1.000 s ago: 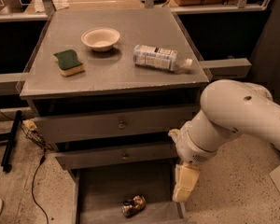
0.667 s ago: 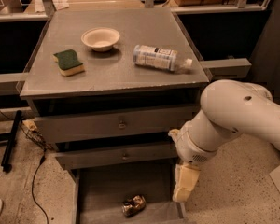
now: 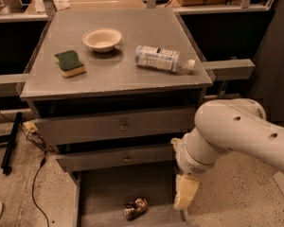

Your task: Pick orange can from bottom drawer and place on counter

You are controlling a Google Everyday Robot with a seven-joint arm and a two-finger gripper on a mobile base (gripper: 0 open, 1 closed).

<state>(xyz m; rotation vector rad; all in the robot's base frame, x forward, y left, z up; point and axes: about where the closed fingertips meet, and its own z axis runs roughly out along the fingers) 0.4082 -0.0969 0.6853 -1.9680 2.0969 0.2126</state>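
A second has gone by, and your gripper (image 3: 183, 200) hangs a little lower than before. It sits low over the right side of the open drawer (image 3: 102, 193), pointing down. You can't make out from this view how wide it stands.

The can (image 3: 135, 208) lies on the drawer floor to the gripper's left and a little lower in the view. It is near the gripper but clearly apart, with bare grey floor between the two. It has not shifted since the earlier frames. It rests toward the front of the drawer, and it looks tipped rather than upright.

Above the gripper, the white arm (image 3: 236, 131) bends in from the right and crosses in front of the right ends of the upper drawers (image 3: 118, 125). It sits a little lower than in the earlier frames too.

Higher still, well away from the gripper, the counter (image 3: 118, 82) carries the same three things in the same places. A bottle (image 3: 158, 58) lies on its side toward the right, cap pointing right. A pale bowl (image 3: 102, 38) sits further back and to the left. A green-and-yellow sponge (image 3: 69, 63) sits near the left edge.

Far to the gripper's left, a dark cable (image 3: 35, 183) trails over the speckled floor beside the cabinet.
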